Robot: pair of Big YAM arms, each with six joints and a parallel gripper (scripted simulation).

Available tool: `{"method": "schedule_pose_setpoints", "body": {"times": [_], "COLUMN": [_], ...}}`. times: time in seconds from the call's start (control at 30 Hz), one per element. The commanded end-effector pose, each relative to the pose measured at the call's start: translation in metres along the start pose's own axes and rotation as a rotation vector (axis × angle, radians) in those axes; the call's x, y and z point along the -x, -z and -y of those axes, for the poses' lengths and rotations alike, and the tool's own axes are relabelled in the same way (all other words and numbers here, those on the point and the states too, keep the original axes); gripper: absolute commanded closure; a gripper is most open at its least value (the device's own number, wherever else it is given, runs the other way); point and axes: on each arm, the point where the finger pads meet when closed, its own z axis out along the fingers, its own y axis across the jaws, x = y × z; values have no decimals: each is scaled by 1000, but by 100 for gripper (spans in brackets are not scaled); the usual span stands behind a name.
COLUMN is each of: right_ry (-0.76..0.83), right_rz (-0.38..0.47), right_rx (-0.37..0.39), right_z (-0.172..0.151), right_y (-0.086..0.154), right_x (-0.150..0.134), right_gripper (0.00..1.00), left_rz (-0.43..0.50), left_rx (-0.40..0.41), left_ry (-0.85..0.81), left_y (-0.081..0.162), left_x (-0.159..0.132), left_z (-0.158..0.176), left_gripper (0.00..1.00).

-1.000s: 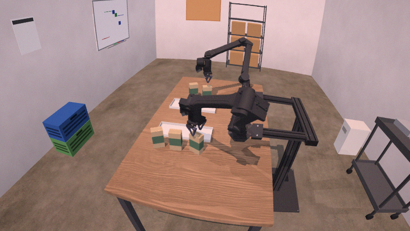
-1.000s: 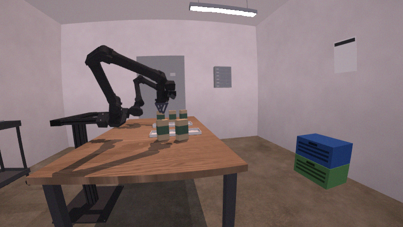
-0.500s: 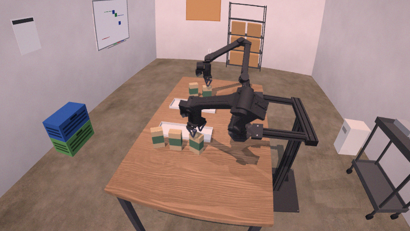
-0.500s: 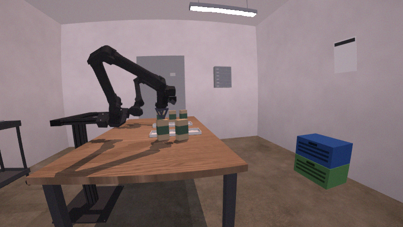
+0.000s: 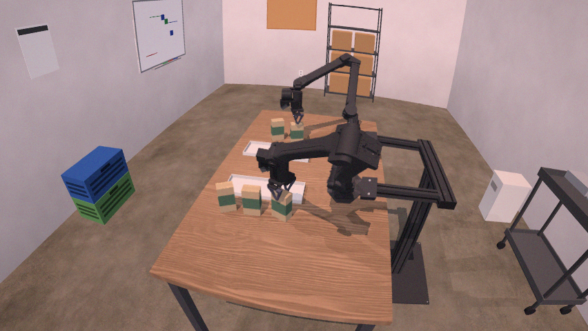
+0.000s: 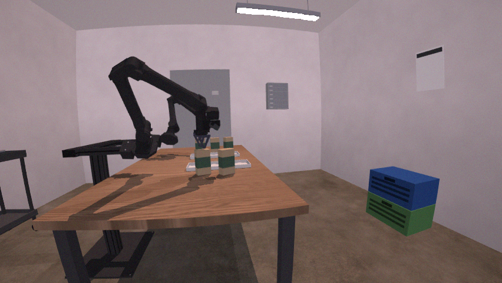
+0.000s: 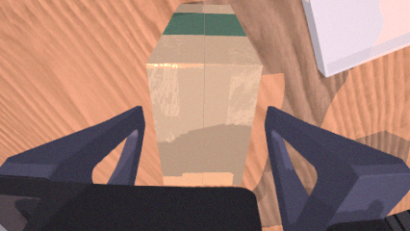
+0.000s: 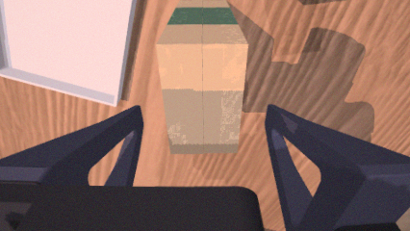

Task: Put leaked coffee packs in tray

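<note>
Five tan coffee packs with green bands stand on the wooden bench. Three form a near row: one at the left (image 5: 226,196), one in the middle (image 5: 251,199) and one at the right (image 5: 281,205). Two stand farther back (image 5: 277,128) (image 5: 296,131). My left gripper (image 5: 281,193) is open and straddles the top of the near right pack (image 7: 204,87), with a gap on each side. My right gripper (image 5: 297,120) is open and straddles the top of the far right pack (image 8: 202,77), also without touching. The right gripper also shows in the exterior view (image 6: 201,140).
Two white trays lie between the pack groups: one just behind the near row (image 5: 246,181) and one beside the far pair (image 5: 257,147). A tray corner shows in the left wrist view (image 7: 356,34) and in the right wrist view (image 8: 67,43). The arms' black stand (image 5: 415,172) is at the bench's right side.
</note>
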Motion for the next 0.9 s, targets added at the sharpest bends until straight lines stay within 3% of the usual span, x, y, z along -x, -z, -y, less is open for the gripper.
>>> {"method": "schedule_pose_setpoints", "body": {"times": [0.0, 0.33, 0.8, 0.83, 0.87], "right_ry": [6, 9, 1, 2, 7], "right_rz": [-10, -13, -6, -6, -11], "right_rx": [-2, -2, -3, -3, -2], "right_z": [2, 1, 4, 4, 2], "right_y": [-8, -22, -36, -38, -40], "right_x": [1, -1, 3, 3, -1], "right_gripper": [24, 24, 24, 24, 24], "left_rz": [7, -3, 21, 21, 21], "left_rx": [5, 3, 8, 8, 8], "left_ry": [-6, -14, -1, -1, -1], "left_y": [-4, -20, -12, -12, -12], "left_x": [7, 2, 10, 10, 10], "left_z": [-5, -1, -6, -6, -6], "left_gripper": [24, 24, 24, 77, 77]}}
